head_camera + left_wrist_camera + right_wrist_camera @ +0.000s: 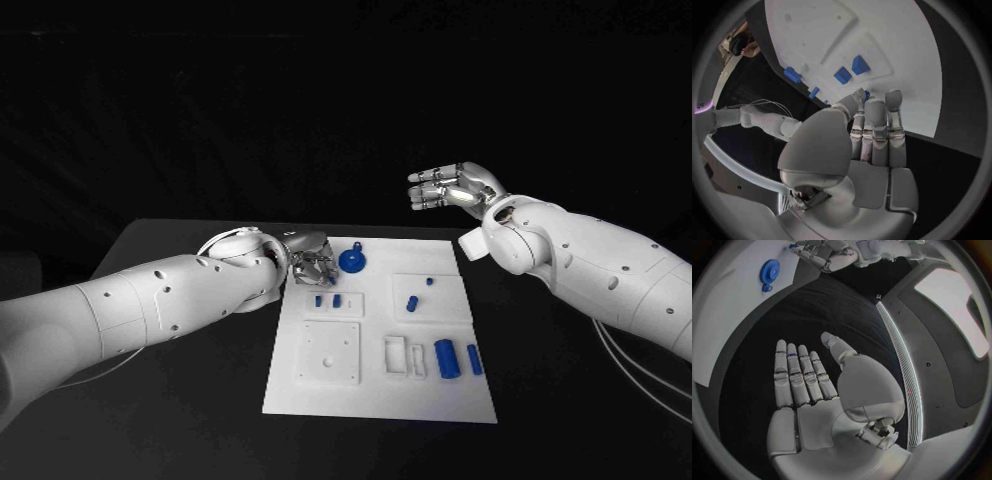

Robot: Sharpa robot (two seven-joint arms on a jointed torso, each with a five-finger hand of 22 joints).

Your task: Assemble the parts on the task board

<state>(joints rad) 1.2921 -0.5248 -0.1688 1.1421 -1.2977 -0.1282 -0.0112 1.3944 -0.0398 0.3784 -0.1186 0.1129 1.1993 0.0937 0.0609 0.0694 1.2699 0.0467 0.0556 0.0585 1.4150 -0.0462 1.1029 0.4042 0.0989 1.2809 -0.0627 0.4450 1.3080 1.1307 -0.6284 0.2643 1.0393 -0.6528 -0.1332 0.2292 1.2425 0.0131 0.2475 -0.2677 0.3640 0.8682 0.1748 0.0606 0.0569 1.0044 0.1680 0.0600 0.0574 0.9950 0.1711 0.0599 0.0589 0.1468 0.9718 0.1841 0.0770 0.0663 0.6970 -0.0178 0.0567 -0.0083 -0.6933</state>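
My left hand (306,257) is down over the far left corner of the task board (378,400), fingers bunched close together and pointing at the white surface; from my left wrist the fingertips (893,97) sit right at the board's edge, and there's a sliver of blue tucked against them, but I cannot tell whether I'm actually pinching a part or only touching the plate. Just beside that hand lies the round blue gear-like part (352,262), flat on the board. Moving along, two small blue pegs (327,300) stand in a little plate near the board's left edge, then another small blue piece (413,303) sits in the raised square block, with a tiny one (430,282) just beyond it. Nearer to me, a fat blue cylinder (446,358) and a slimmer one (475,359) lie side by side. Out on the right, my right hand (453,188) hangs in the air well off the board, palm open, fingers straight and spread, holding nothing.
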